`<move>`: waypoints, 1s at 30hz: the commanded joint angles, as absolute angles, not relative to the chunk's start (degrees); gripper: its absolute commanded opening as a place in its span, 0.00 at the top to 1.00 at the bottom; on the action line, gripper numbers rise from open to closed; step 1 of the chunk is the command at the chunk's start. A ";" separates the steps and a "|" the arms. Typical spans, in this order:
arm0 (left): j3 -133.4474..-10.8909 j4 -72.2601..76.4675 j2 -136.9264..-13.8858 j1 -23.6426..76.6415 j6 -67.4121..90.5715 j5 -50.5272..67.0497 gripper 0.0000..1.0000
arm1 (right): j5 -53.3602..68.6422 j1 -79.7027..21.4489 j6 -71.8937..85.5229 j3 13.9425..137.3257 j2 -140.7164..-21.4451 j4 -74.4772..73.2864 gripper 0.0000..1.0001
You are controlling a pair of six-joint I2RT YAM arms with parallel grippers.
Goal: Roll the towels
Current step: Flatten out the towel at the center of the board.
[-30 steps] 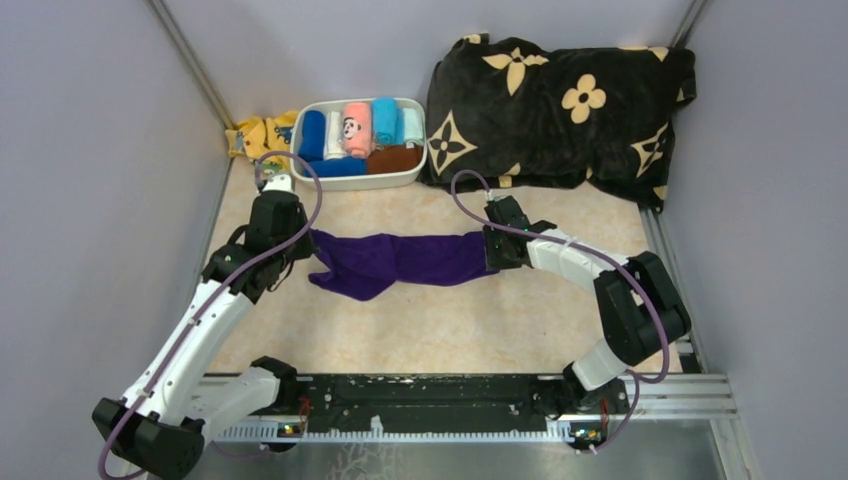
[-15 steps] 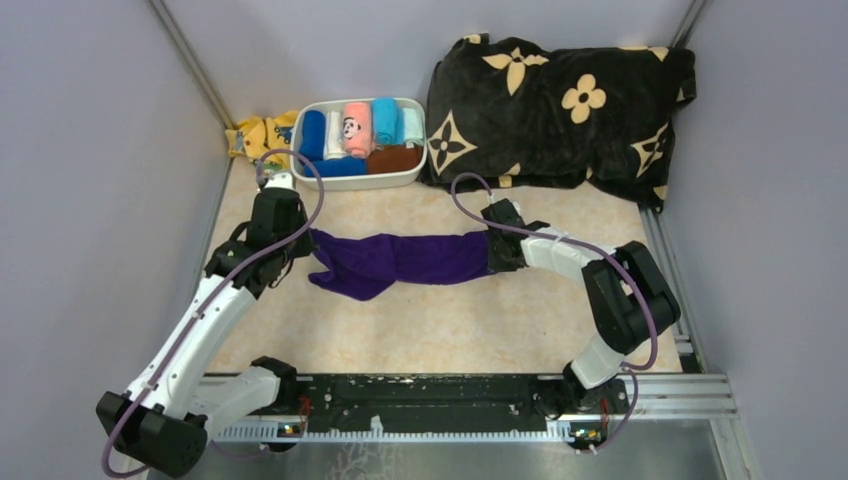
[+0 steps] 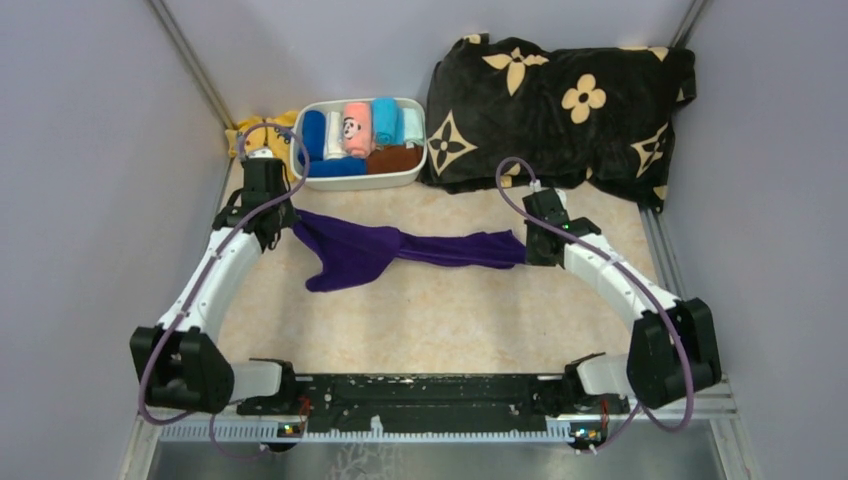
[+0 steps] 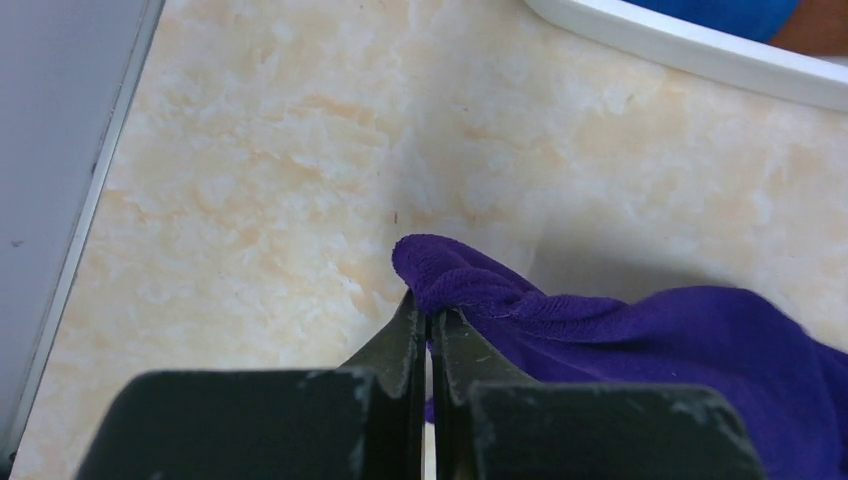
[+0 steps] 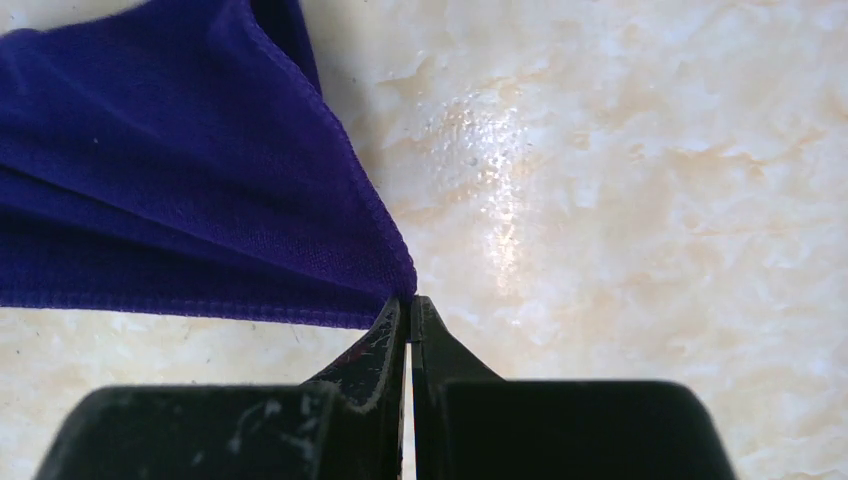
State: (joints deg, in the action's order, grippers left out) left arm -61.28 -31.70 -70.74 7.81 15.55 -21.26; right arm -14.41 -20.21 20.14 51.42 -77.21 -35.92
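Both arms reach forward, elbows bowed outward. The left claw is pinched tight on one corner of the purple towel, and the right claw is clamped on the opposite corner. The cloth stretches between them over the beige marbled worktop, bunched toward the left. Pale lavender walls surround the space. At the far edge, a white tub holds rolled cloths, among them the pink panda towel. A black flowered blanket lies to the tub's right.
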 commanded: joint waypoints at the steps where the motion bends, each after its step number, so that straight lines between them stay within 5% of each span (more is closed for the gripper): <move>1: -63.47 -26.30 -77.14 4.94 14.95 -19.50 1.00 | -17.22 -19.58 18.00 51.67 -72.92 -40.47 1.00; 4: -64.63 -25.98 -81.84 3.37 15.81 -17.49 0.99 | -16.72 -19.26 18.58 50.88 -71.70 -39.96 1.00; 7: -66.36 -27.15 -84.32 3.19 15.71 -16.50 0.64 | -13.17 -19.24 18.06 51.16 -69.85 -38.07 1.00; 9: -66.74 -29.21 -84.56 3.29 16.01 -14.46 0.51 | -9.54 -19.25 17.44 52.13 -69.31 -36.26 1.00; 20: -47.59 -34.10 -72.54 9.58 23.76 -3.42 0.39 | -4.85 -19.22 17.17 58.19 -75.31 -32.25 1.00; 30: -46.24 -32.57 -80.86 9.42 24.62 -9.19 0.32 | -3.04 -19.25 16.30 58.04 -77.55 -30.48 1.00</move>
State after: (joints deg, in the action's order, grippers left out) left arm -44.38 -33.71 -77.23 9.80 24.01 -6.79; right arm -4.23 -19.57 17.10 55.61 -77.30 -33.43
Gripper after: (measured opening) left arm 0.671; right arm 0.008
